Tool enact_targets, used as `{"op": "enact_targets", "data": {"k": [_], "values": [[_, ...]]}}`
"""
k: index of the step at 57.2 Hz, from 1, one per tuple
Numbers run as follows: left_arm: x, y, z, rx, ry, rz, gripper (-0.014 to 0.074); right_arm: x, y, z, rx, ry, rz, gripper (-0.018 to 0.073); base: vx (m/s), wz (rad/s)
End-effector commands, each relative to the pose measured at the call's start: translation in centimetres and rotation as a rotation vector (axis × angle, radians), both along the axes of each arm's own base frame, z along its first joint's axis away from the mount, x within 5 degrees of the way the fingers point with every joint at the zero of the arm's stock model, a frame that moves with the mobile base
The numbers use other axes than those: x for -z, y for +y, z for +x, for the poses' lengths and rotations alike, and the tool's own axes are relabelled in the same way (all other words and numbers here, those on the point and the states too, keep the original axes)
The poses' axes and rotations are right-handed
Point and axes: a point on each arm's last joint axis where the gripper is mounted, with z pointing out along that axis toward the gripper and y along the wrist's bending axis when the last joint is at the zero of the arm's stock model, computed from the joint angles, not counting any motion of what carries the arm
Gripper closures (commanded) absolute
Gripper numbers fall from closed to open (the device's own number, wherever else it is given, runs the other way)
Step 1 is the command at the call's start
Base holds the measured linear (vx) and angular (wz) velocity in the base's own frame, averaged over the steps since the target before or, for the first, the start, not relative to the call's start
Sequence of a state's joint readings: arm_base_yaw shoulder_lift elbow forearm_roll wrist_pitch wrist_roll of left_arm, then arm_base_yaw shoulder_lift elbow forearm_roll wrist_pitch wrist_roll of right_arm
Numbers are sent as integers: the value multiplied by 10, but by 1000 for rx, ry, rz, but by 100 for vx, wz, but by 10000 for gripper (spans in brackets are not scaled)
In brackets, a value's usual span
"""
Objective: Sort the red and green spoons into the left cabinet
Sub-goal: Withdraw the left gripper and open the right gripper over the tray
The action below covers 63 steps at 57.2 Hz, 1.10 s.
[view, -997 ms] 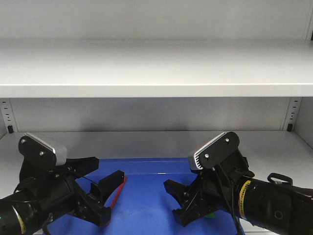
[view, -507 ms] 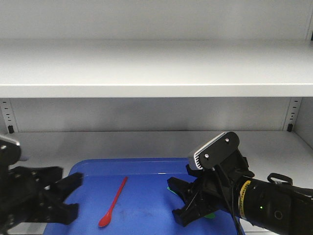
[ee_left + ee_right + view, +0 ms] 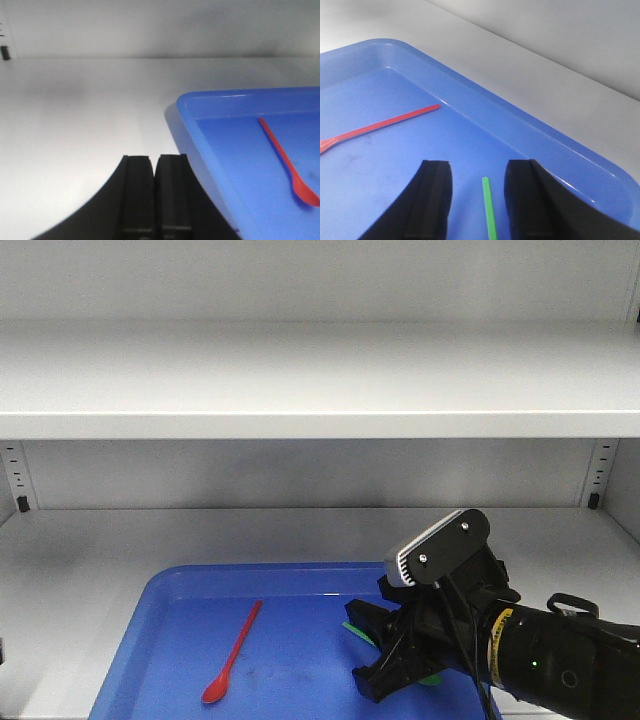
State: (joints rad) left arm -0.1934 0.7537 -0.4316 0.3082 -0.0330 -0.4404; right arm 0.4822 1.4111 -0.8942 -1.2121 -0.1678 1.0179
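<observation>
The red spoon [image 3: 232, 655] lies flat in the blue tray [image 3: 160, 640], bowl toward the front; it also shows in the left wrist view [image 3: 282, 157] and the right wrist view [image 3: 385, 125]. The green spoon [image 3: 489, 212] lies on the tray floor, its handle end seen between the fingers of my right gripper [image 3: 477, 165], which is open and well above it. In the front view the right gripper [image 3: 365, 650] hides most of the green spoon [image 3: 354, 629]. My left gripper [image 3: 152, 157] is shut on nothing, over the cabinet's lower shelf [image 3: 75, 125], left of the tray.
The tray rests on the lower shelf [image 3: 300, 525] of the grey-white cabinet. A wide upper shelf [image 3: 300, 380] overhangs it. Slotted uprights stand at the back corners [image 3: 12, 480]. The tray's raised rim [image 3: 185, 107] lies just right of my left gripper.
My left arm has pulled back to the left and out of the front view, leaving the red spoon in the tray. The right arm has barely moved.
</observation>
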Motion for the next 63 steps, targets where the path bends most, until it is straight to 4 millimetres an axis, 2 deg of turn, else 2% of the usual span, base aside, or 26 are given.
{"op": "enact_targets", "data": {"k": [1,14,27,38,44,57,63], "values": [[-11,6,-16,-12,-170,-63,604,-21,0,-3,-14,-54,51,230,0,0],[18,27,-59,-162,-289,-164,604,-21,0,-3,-14,-54,51,230,0,0],[47,30,-87,-193,-378,-182,604,-21,0,-3,-11,-53,50,230,0,0],[73,31,-97,-206,-364,-182,603,-21,0,-3,-11,-53,51,230,0,0],[77,32,-102,-227,-341,-213,603,-21,0,-3,-11,-53,51,230,0,0],[77,33,-101,-232,-357,-36,603,-21,0,-3,-12,-53,51,230,0,0],[75,33,-102,-233,-376,-19,603,-21,0,-3,-13,-53,52,230,0,0]]}}
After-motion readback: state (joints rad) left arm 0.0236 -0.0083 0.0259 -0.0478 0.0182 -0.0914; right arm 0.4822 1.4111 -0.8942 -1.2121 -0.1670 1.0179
